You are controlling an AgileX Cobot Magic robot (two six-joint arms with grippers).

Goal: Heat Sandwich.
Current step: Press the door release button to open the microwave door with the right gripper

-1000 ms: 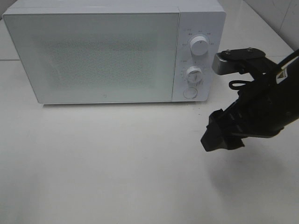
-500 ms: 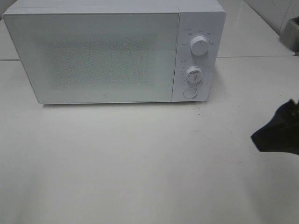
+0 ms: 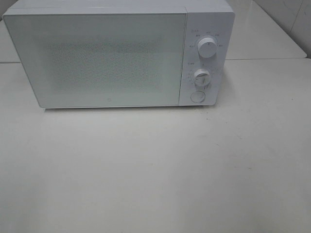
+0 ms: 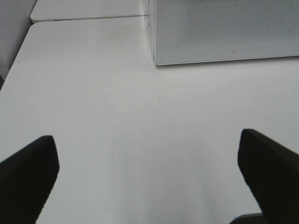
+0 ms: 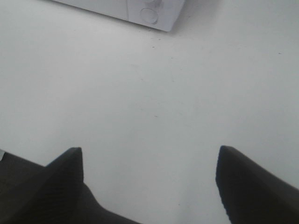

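On the white counter (image 3: 146,170) stands a white box-shaped microwave (image 3: 119,56), shut; the black left hand (image 4: 145,137) and right hand (image 5: 149,150) are both spread wide.

You are getting no view inside the microwave (image 3: 209,19): its closed door (image 3: 97,60) is hiding the interior. The dial markings (image 3: 206,35) are showing too small to read. Frame edges are cropping the left gripper (image 4: 145,137) and right gripper (image 5: 149,149).

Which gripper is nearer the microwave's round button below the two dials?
Right. The right gripper faces the round button across the table; the left gripper faces the door at its opposite corner, the button outside its view.
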